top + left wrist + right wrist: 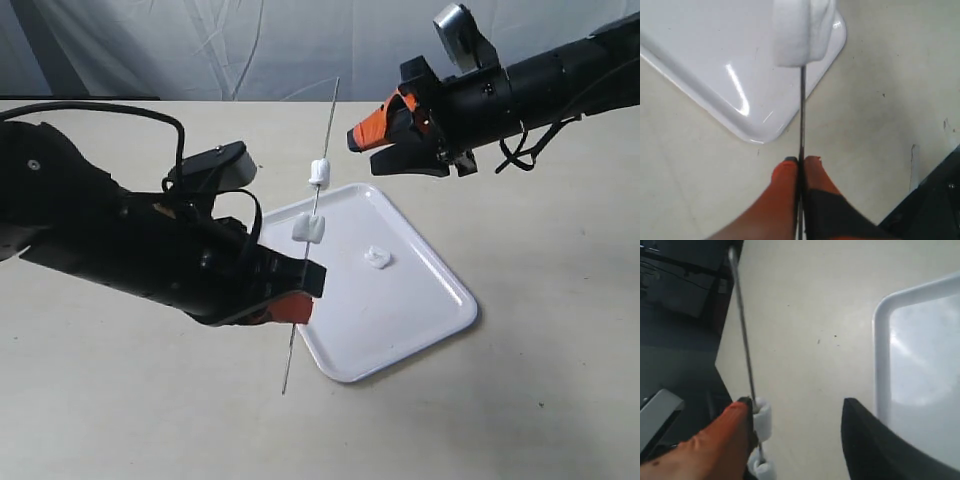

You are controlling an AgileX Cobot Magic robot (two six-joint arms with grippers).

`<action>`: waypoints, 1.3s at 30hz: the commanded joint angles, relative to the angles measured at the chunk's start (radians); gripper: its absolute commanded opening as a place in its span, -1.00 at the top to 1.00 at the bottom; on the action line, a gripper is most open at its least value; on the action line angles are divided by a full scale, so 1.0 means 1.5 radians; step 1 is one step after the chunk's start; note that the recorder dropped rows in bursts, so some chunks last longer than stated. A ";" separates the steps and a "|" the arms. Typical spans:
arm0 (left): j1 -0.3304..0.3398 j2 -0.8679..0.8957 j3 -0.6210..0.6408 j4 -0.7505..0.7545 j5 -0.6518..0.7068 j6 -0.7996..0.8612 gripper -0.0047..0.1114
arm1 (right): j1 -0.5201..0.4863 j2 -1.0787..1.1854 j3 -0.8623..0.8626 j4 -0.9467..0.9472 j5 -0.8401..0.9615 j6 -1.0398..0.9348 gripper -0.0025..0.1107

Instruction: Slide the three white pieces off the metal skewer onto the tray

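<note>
Crossing tray [400, 320] corner: skewer [331, 120], two pieces [319, 172] threaded; third piece [377, 258] mid-tray.

Skewer [329, 130] crosses one tray [400, 310] corner; the rest seems mostly open.

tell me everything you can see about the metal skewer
The metal skewer is a thin, straight grey rod, slanting past the tray's corner. The left gripper pinches it near its lower end. An upper white piece and a lower white piece are threaded on its middle; its top stretch is bare.
</note>
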 commanded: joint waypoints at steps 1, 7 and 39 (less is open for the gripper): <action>-0.001 0.008 -0.004 -0.049 -0.012 0.017 0.92 | 0.005 -0.010 -0.003 0.040 0.041 -0.008 0.10; -0.001 0.008 -0.021 -0.054 -0.002 0.020 0.92 | 0.064 -0.010 -0.003 0.041 0.033 -0.011 0.10; -0.001 0.008 -0.033 -0.049 0.107 0.013 0.92 | 0.086 -0.010 -0.003 0.027 -0.084 -0.016 0.52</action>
